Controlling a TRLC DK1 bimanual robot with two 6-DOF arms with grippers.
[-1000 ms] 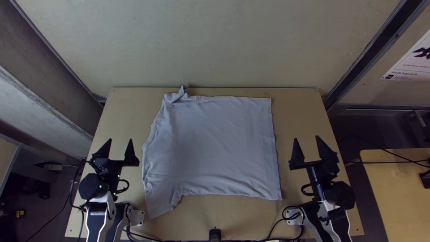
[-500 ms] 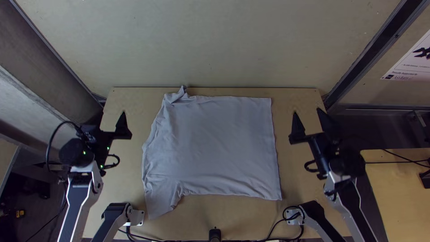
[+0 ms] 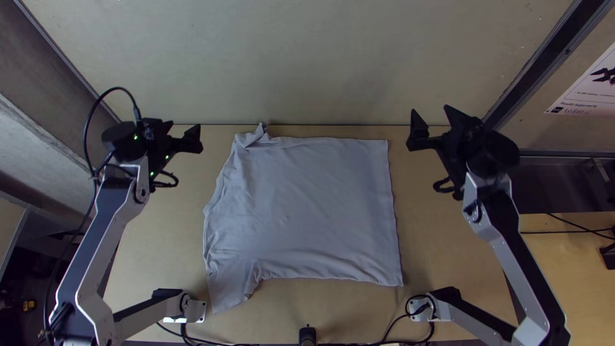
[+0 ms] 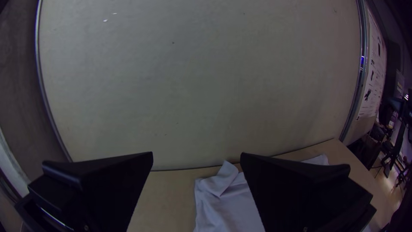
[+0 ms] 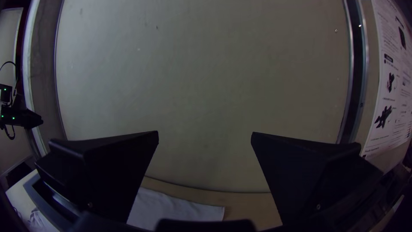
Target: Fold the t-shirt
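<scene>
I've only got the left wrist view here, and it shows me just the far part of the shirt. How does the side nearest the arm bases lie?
Observer: Top view: the t-shirt lies spread, and at its near left a flap, probably a sleeve, sticks out toward the near edge of the table.
Operator: Is the rest of that near side bunched?
Observer: No, right of the flap it runs fairly straight to the near right corner, with only shallow wrinkles.
Operator: And the right gripper?
Observer: It's open with no cloth between its fingers; from above, the right gripper appears just right of the shirt's far right corner.
</scene>
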